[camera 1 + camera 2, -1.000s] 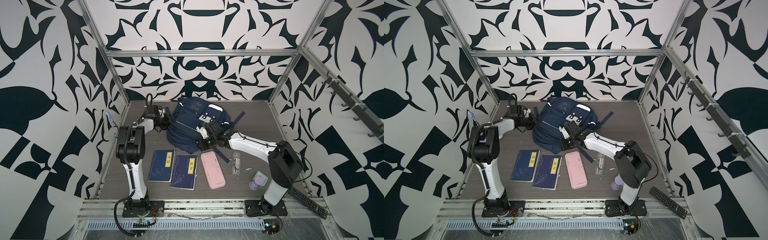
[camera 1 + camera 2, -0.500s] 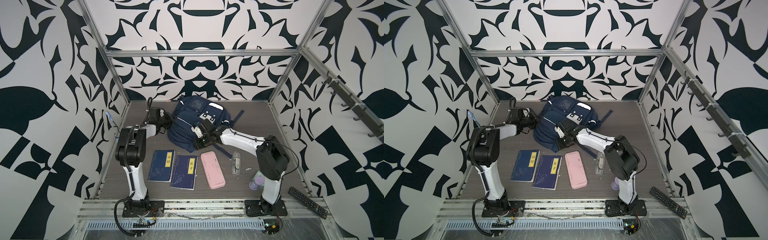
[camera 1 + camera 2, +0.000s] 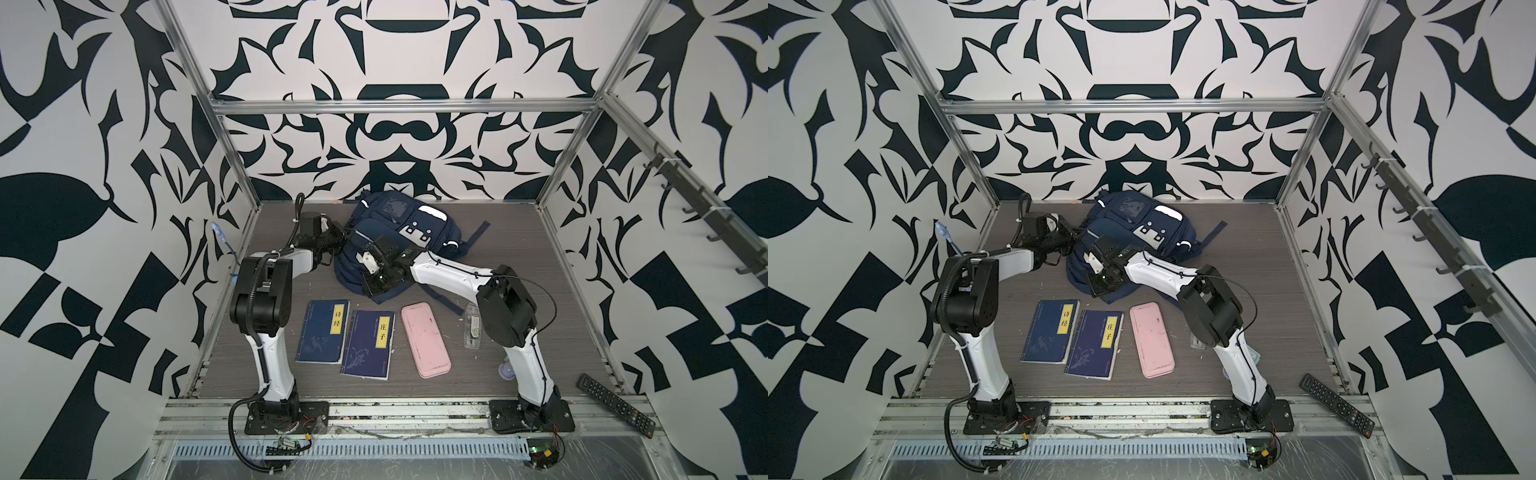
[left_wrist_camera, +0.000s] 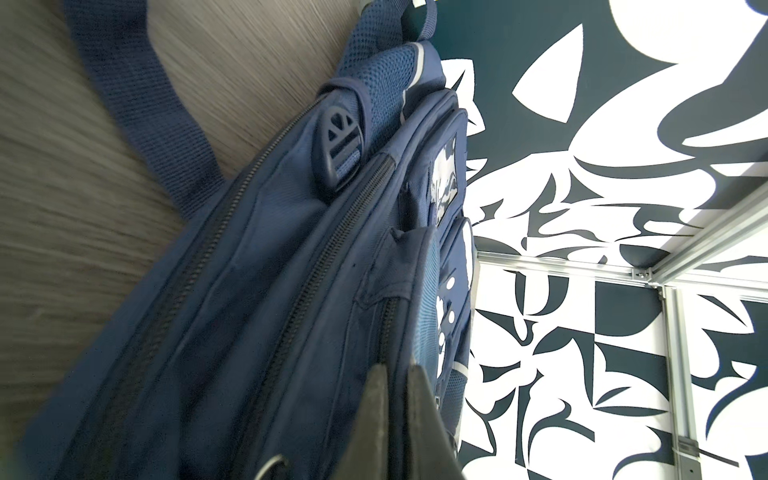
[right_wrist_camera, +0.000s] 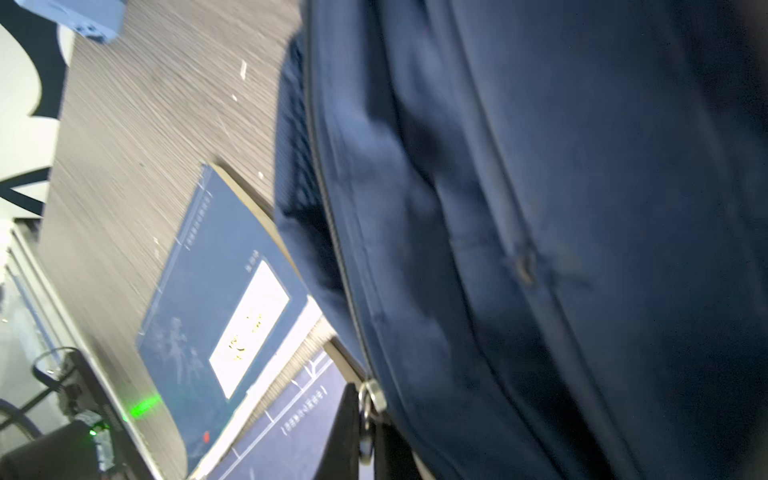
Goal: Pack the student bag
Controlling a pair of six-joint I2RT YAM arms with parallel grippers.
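Where writing can be read: two yellow title strips, both on books lying flat toward the front of the grey wood-grain table [image 3: 519, 249].
Left book: dark blue paperback book [image 3: 320, 336]; its strip reads 诗经. The finer print on the cover is too small for me to make out.
Right book: purple-blue paperback book [image 3: 365, 351], just beside the first; its strip reads 庄子.
Bag markings: a white-grey patch with dark dots [image 3: 415, 232] on the front. Any lettering on it is too small to read.
Student bag: large navy blue fabric backpack [image 3: 374, 220] [image 3: 1121, 232], in both top views lying front-up at the far middle of the table, close to the back wall. A dark strap trails off to its right.
Left gripper [image 3: 340, 239] [image 4: 395, 370]: at the bag's left flank. Its jaws are drawn in to a thin slit, and the tips are pinched on a ridge of the bag's fabric at the edge of a front pocket.
Right gripper [image 3: 374, 286] [image 5: 365, 432]: at the bag's near edge. Its jaws are closed on a small silver metal zip pull [image 5: 372, 399] hanging from the zip line.
Other things: pale pink oblong pencil case [image 3: 426, 340] just right of the books; black remote control [image 3: 615, 405] on the front rail, far right, its key markings unreadable.
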